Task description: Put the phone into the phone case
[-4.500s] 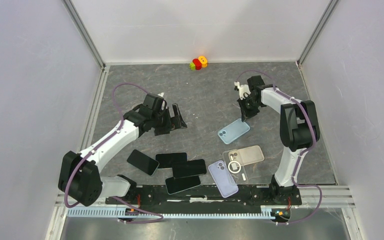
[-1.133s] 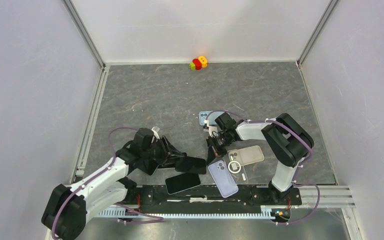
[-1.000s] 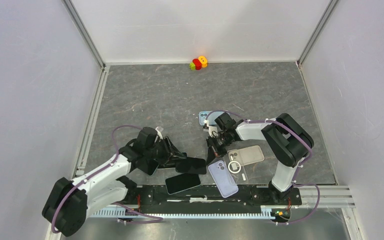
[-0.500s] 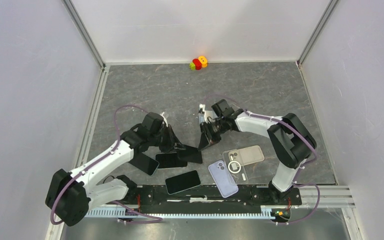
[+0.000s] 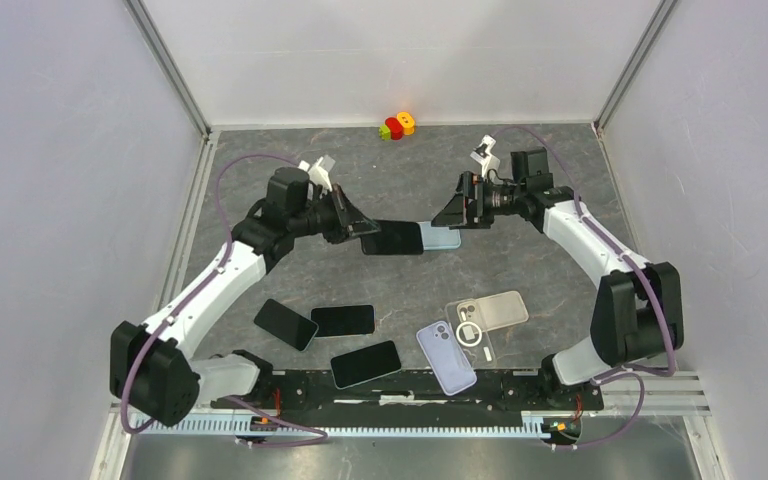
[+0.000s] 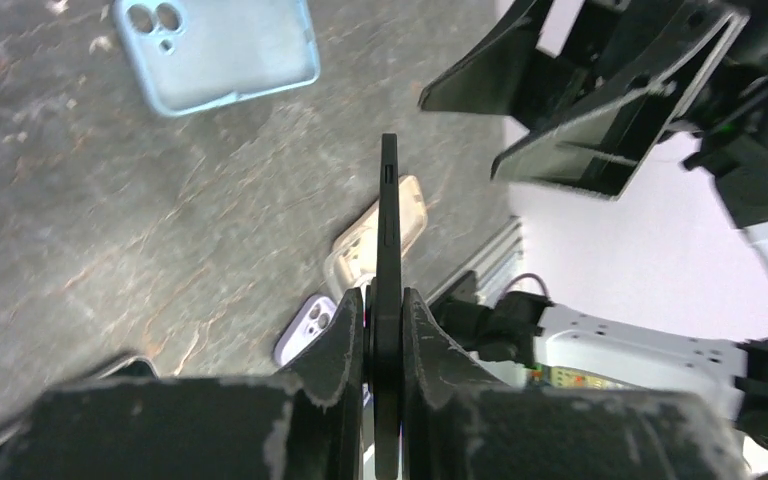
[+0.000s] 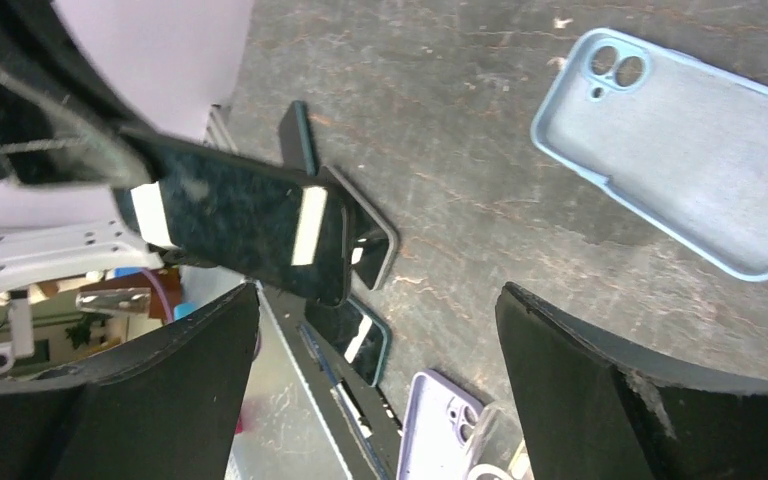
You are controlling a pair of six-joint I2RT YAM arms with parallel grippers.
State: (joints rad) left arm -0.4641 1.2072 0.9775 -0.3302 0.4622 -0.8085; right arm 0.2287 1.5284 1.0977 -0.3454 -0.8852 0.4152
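My left gripper (image 5: pixel 355 226) is shut on one end of a black phone (image 5: pixel 392 237) and holds it level above the table's middle. In the left wrist view the phone (image 6: pixel 388 230) stands edge-on between the fingers of that gripper (image 6: pixel 385 295). A light blue phone case (image 5: pixel 444 237) lies open side up on the table, partly hidden under the phone's far end; it also shows as the case (image 6: pixel 218 50) and the case (image 7: pixel 680 150). My right gripper (image 5: pixel 457 208) hovers just right of it, open and empty. Between the fingers of the right gripper (image 7: pixel 378 295) nothing is held.
Three more black phones (image 5: pixel 285 323) (image 5: pixel 342 320) (image 5: pixel 365 363) lie near the front edge. Beside them are a purple case (image 5: pixel 446 356), a clear case (image 5: pixel 470 328) and a beige case (image 5: pixel 497 308). A small coloured toy (image 5: pixel 397 125) sits at the back wall.
The left arm has lifted the black phone from the near cluster up toward the table's middle. The right gripper has opened and risen.
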